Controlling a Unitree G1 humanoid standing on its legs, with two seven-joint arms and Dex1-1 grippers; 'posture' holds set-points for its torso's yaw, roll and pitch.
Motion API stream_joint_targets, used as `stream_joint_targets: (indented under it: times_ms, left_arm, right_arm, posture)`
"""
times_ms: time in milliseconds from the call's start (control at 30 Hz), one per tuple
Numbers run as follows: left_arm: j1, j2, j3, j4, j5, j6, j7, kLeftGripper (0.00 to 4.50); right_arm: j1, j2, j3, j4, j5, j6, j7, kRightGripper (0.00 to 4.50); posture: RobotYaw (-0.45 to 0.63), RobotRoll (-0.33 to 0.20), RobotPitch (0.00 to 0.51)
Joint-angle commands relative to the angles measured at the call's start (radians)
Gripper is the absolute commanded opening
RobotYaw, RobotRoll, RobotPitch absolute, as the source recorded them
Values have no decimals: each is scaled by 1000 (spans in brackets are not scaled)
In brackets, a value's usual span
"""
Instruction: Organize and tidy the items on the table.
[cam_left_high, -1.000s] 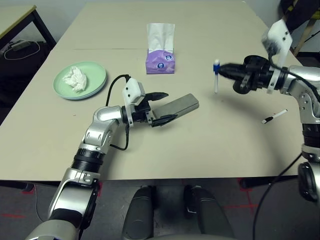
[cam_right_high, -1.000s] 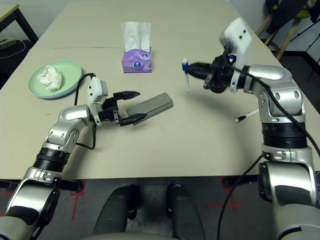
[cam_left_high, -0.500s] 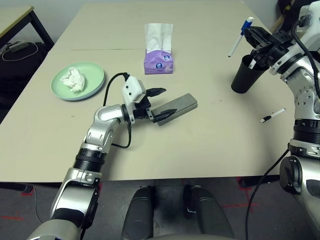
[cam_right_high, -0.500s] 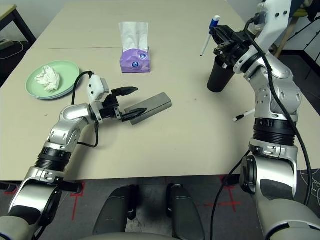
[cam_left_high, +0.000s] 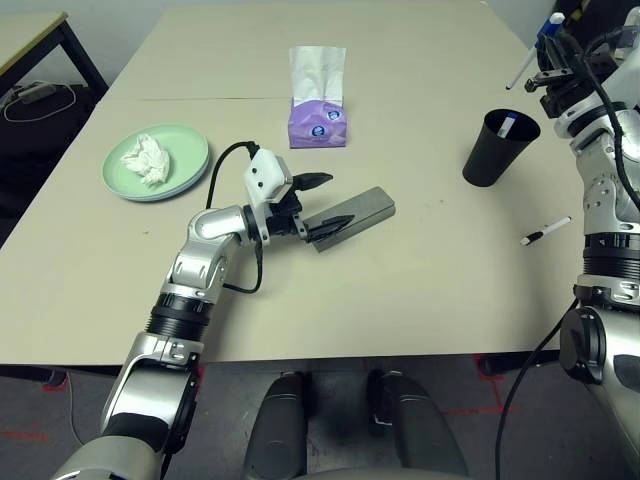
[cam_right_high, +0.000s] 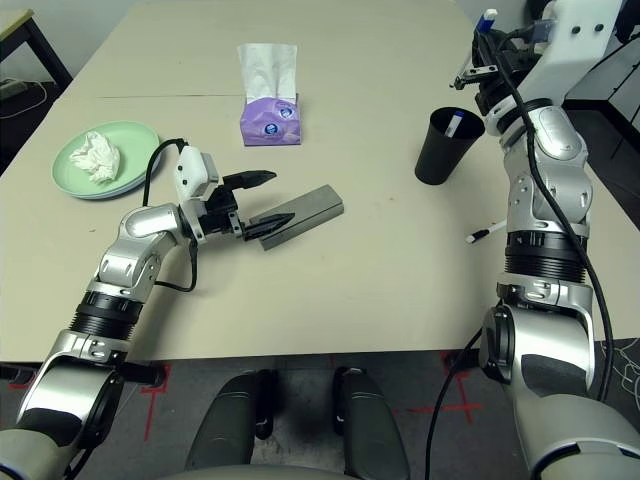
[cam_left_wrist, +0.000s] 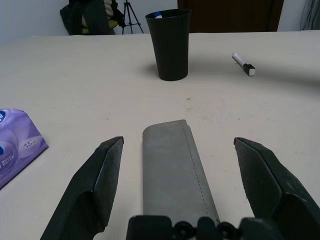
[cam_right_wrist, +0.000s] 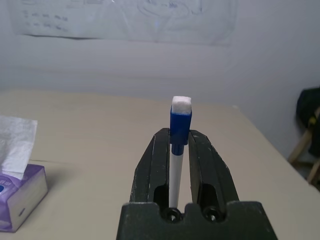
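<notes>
My left gripper (cam_left_high: 325, 200) is open, its two fingers either side of the near end of the grey glasses case (cam_left_high: 352, 212), which lies flat on the table (cam_left_high: 400, 290). In the left wrist view the case (cam_left_wrist: 170, 165) sits between the spread fingertips (cam_left_wrist: 111, 150). My right gripper (cam_left_high: 553, 62) is raised at the far right, beyond the black cup (cam_left_high: 497, 147), and is shut on a white marker pen with a blue cap (cam_right_wrist: 178, 120). A second pen (cam_left_high: 508, 122) stands inside the cup. A pale green plate (cam_left_high: 185, 150) at the left holds crumpled tissue (cam_left_high: 145, 158).
A purple tissue box (cam_left_high: 318, 105) with a white tissue sticking up stands mid-table at the back. A white pen with a black cap (cam_left_high: 546, 232) lies on the table near the right edge. A smaller desk (cam_left_high: 30, 35) stands at the far left.
My right arm has swung from left of the cup, over it, up and to the far right, still gripping the blue-capped pen. The left gripper has stayed around the case.
</notes>
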Motion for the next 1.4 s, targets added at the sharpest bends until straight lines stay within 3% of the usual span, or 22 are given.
stream_joint_targets:
  times_ms: [33,300,667,833,967,1133,1400]
  left_arm:
    - [-4,4,-8,16,13,-5,-13,4500]
    - [-12,2,-7,27,15,-8,-19,4500]
    - [-8,4,-5,23,14,-8,-17,4500]
    - [-9,2,-4,22,14,-9,-15,4500]
    - [-9,-1,-4,23,14,-10,-13,4500]
    - [-2,1,-2,21,14,-12,-12,4500]
    - [15,2,6,4,14,-8,2,4500]
  right_arm:
    - [36,-11,0,-41,19,89,-7,395]
    - [54,-32,28,-66,11,121,30,395]
    - [47,-51,28,-49,19,140,63,4454]
    - [47,-55,36,-49,44,114,136,4454]
    - [126,-126,131,-107,104,38,491,4454]
    - [132,-284,296,0,31,-5,804,4454]
    - [-7,-400,521,339,-222,-408,1102,4454]
  posture:
    - [32,0,156]
    - [29,0,157]
    - [37,0,160]
    - [37,0,161]
    - [39,0,163]
    - [52,0,171]
    - [84,0,173]
